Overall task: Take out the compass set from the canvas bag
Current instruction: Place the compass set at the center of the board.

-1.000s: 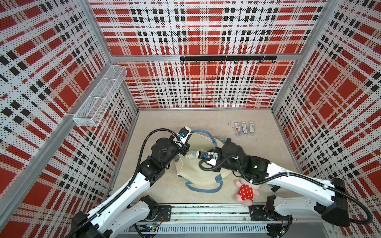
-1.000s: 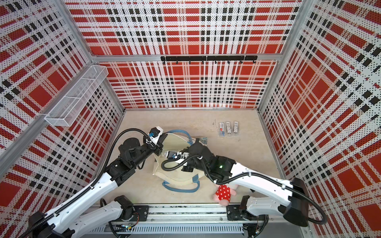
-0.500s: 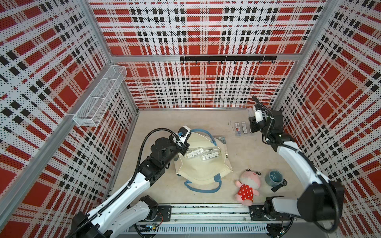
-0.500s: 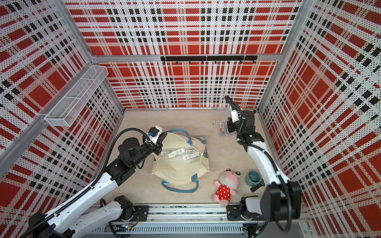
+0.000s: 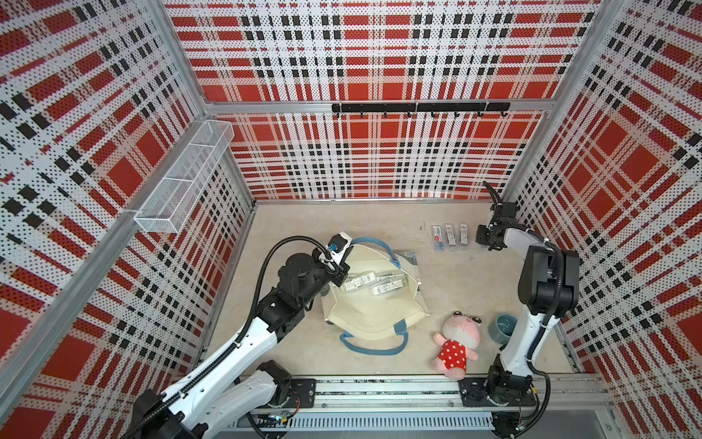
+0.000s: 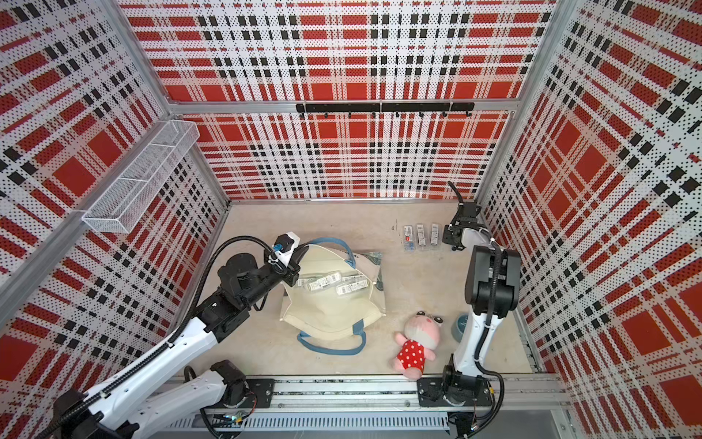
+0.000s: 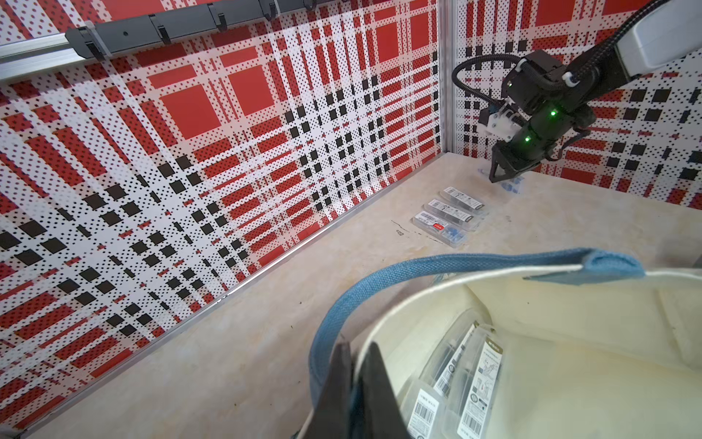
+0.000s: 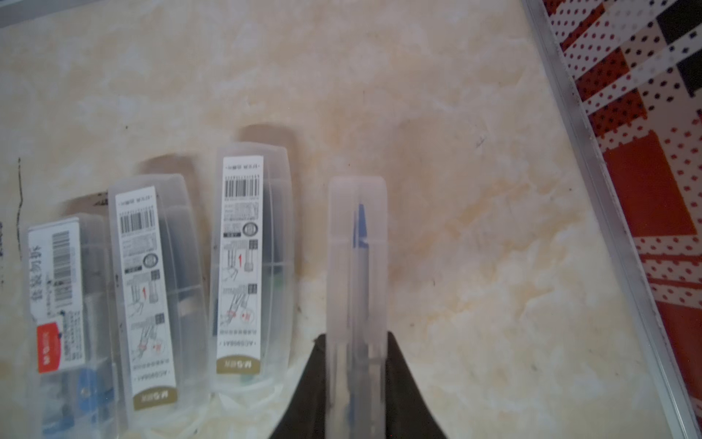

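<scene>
The compass set (image 8: 357, 273), in a clear case, is clamped in the right gripper's (image 8: 355, 342) narrowed jaws, low over the table (image 8: 475, 228). Three cases (image 8: 152, 289) lie just beside it, and the wall (image 8: 653, 171) is near its other side. The bag (image 5: 376, 311) sits well apart, its rim pinched in the closed left gripper (image 7: 358, 351), with more cases (image 5: 374, 283) inside. The plush (image 5: 457, 342) and mug (image 5: 503, 328) are nearer the right arm's base.

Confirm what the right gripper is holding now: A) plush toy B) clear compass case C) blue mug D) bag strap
B: the right wrist view shows the right gripper shut on a clear compass case, beside three more cases lying on the table.
</scene>
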